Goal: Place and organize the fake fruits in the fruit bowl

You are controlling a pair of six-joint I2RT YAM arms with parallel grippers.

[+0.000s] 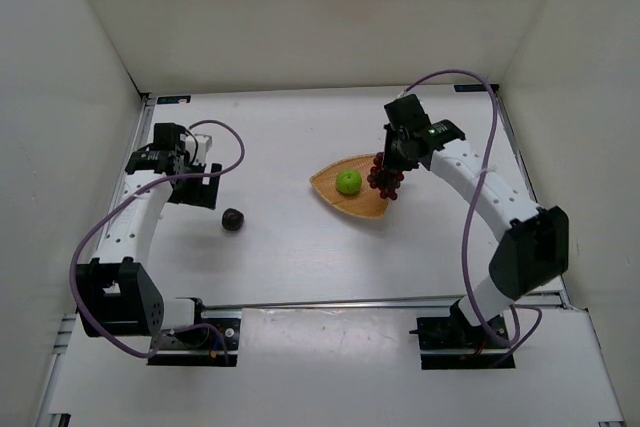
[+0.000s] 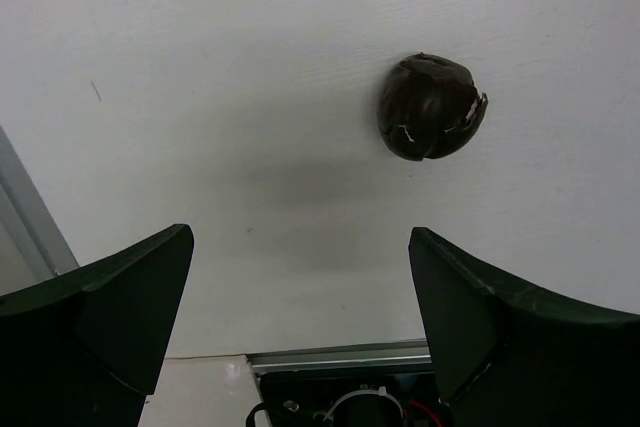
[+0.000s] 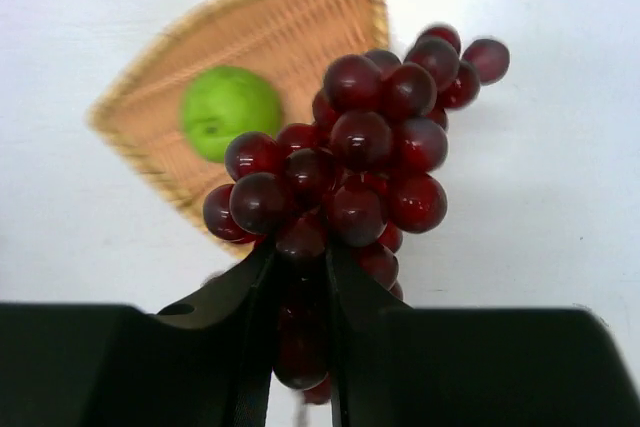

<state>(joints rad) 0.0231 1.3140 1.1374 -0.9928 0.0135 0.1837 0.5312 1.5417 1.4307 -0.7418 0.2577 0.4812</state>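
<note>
A white worktop [image 1: 300, 267] is seen from above, and white walls [image 1: 330, 17] are set around it. Two white arms are bolted at its near edge. The left arm [image 1: 125, 232] is bent over the left side of the worktop. The right arm [image 1: 480, 192] is stretched over the right side.

The left fingers [image 2: 110, 307] are spread wide, and nothing is held between them. They are held above bare worktop. The right fingers [image 3: 235, 332] are pinched tight on one end of the grapes [image 3: 360, 157].

The bowl [image 1: 365, 207] is set flat on the worktop, a little right of the middle. It is made of tan woven wicker and has three rounded corners.

The grapes are dark red and shiny. The bunch is held at the right edge of the bowl, partly over the rim and partly over the worktop. It cannot be told if the bowl is touched by it.

The apple [image 1: 348, 182] is round and bright green. It is laid inside the bowl, near its middle and just beside the grapes.

The plum [image 2: 430, 107] is small, round and almost black, and thin cracks are seen in its skin. It is left on the worktop, well apart from the bowl, off to the left. It is found near the left fingers, out in front of them and to one side, not between them.
</note>
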